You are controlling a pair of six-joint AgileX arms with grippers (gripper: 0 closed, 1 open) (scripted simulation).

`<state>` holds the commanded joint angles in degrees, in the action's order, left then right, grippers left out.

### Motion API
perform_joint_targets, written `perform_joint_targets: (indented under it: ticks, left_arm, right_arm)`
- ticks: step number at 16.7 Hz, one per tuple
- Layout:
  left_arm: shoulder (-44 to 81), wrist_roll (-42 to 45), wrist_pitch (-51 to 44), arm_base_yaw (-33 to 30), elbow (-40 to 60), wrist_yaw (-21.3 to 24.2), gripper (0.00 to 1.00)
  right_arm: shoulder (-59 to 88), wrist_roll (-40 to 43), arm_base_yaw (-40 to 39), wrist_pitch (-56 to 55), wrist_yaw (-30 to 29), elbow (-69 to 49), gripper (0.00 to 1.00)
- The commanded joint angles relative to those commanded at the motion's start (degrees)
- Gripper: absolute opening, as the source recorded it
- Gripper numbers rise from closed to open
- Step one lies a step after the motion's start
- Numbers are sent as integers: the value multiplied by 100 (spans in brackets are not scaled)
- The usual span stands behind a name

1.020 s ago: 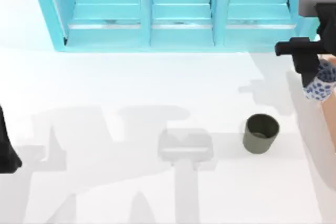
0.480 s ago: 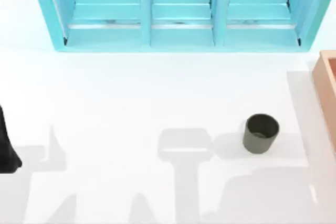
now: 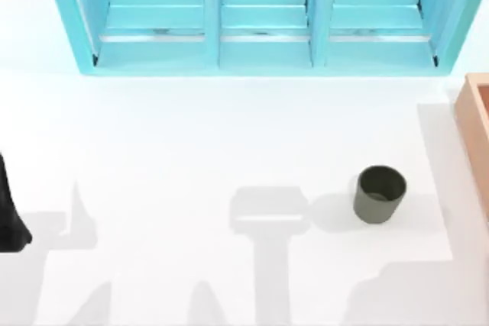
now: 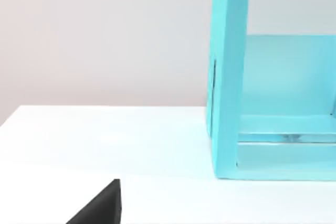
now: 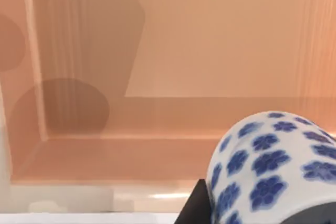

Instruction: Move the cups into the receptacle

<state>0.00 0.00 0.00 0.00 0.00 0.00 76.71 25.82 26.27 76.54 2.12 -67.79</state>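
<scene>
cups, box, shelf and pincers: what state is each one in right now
olive-grey cup: upright on the table, open end up, untouched.
blue-patterned cup: held by the right pincer, above the inside of the orange-tan box.
orange-tan box: open-topped, at the table's right edge.
turquoise shelf unit: standing at the table's far side.
left arm: parked at the table's left edge.

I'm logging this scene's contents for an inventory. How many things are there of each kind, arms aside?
Cups: 2, an olive-grey cup standing on the table and a blue-patterned cup over the inside of the box
Boxes: 1, the orange-tan box at the table's right edge
Shelf units: 1, the turquoise shelf unit at the back
Total: 4
</scene>
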Motion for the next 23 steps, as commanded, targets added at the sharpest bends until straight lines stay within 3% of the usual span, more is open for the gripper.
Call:
perform_joint_targets:
  ticks: [8,13,23]
  left_arm:
    - [0,0,0,0,0,0,100]
    - [0,0,0,0,0,0,100]
    - [0,0,0,0,0,0,100]
  right_arm:
    - [95,-58,-49,-1417,19,1287,0]
    - [120,-60,-51,-1489,8,1360,0]
    - [120,-60,-51,-1489,8,1360,75]
